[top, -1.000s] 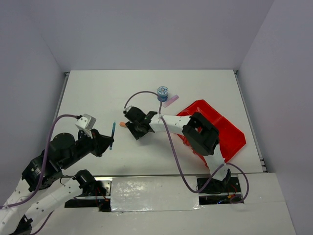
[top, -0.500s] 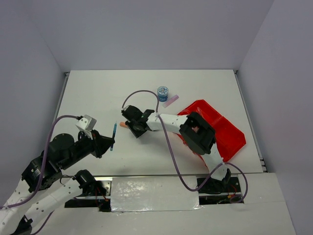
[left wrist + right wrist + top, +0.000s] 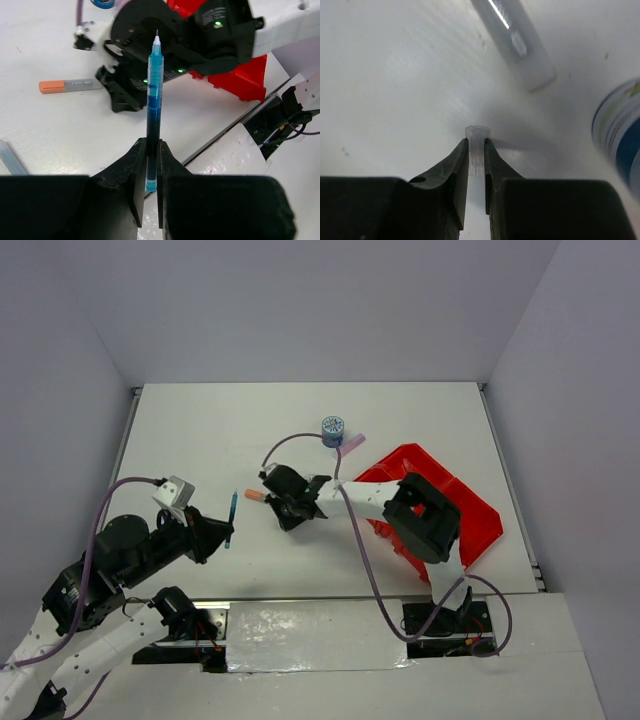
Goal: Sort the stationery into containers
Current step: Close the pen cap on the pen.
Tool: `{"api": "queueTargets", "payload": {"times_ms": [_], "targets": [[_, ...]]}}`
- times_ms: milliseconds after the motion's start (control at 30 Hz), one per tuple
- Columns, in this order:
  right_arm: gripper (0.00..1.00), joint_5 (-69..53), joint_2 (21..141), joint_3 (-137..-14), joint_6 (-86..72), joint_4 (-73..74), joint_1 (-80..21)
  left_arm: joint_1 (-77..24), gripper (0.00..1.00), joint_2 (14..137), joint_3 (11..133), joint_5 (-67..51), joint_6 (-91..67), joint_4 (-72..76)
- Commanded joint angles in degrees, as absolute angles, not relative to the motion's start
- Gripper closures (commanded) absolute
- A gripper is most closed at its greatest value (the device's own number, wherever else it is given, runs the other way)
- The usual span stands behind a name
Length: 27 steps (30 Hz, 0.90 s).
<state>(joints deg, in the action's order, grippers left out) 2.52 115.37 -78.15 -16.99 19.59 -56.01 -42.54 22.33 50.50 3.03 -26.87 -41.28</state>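
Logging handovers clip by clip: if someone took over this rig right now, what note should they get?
Left gripper: shut on a blue pen.
Right gripper: closed on a small clear tube, low at the table.
On the table, unsorted: orange-capped marker beside the right gripper, patterned roll and pink stick further back.
Red tray: on the right, partly hidden by the right arm, so its contents cannot be fully told.
Done: two items gripped.
Left: carry the pen and tube to the tray, then the marker, roll and stick.
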Motion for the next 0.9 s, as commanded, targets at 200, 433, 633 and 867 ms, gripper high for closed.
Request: {"api": "queueTargets", "payload": {"times_ms": [200, 433, 633, 867], "targets": [[1.0, 11.0, 89.1, -59.8, -31.8, 3.5, -57.3, -42.7, 1.0, 23.5, 51.1, 2.4, -26.9, -38.1], [1.0, 28.7, 64.3, -45.0, -42.8, -16.3, -64.1, -42.7, 1.0, 21.2, 41.2, -9.4, -35.5, -21.6], [1.0, 33.1, 57.5, -38.6, -42.0, -35.2, -68.2, -42.8, 1.0, 21.6, 29.5, -15.7, -41.7, -2.2], [1.0, 29.0, 57.9, -37.3, -38.7, -45.2, -70.2, -42.8, 1.0, 23.3, 26.1, -19.4, -43.2, 5.7]]}}
